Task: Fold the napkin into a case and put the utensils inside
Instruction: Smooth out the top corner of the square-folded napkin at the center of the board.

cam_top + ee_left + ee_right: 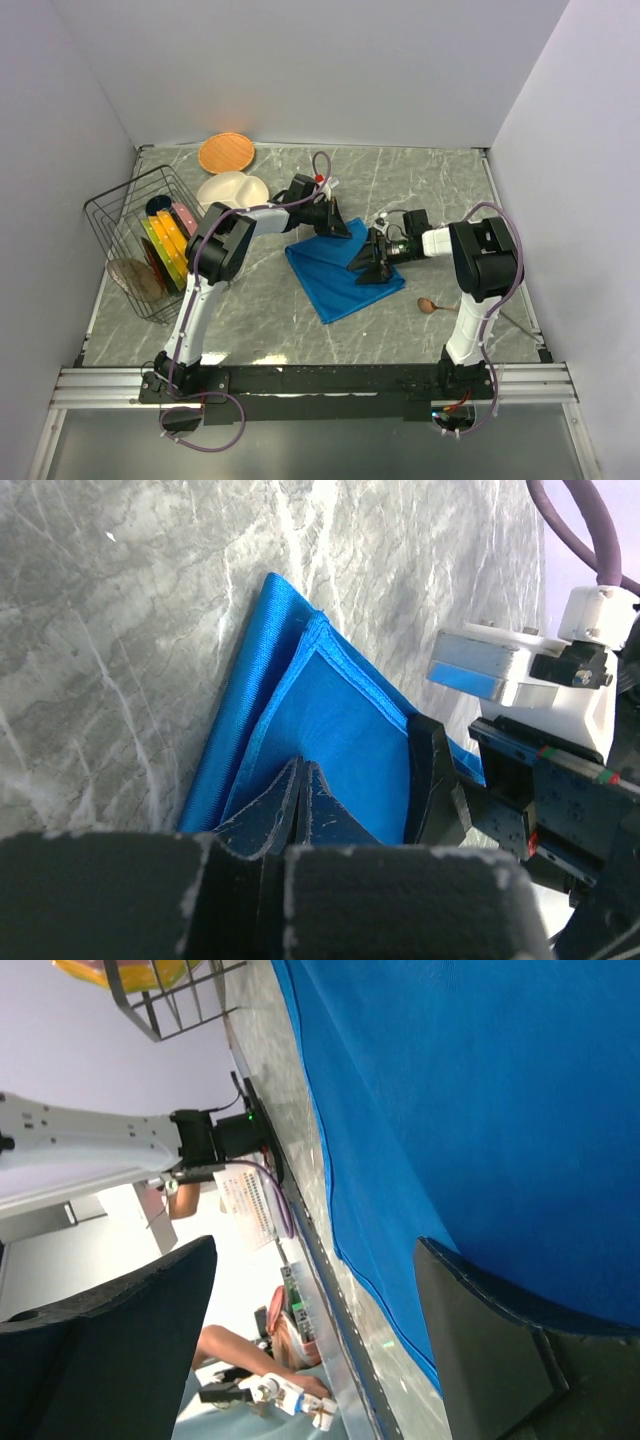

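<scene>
Left gripper [302, 772] closed tight, tips against the folded napkin [332, 280]; right gripper [315, 1250] gapes wide at its edge

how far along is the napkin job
Done: the napkin is already doubled over, with two layers showing at its corner in the left wrist view. In hand: the left pincer is shut on the top layer, and the right pincer stands open just beside it. Left: the cloth is not yet folded narrow, and the spoon lies on the table beside it, outside.
</scene>
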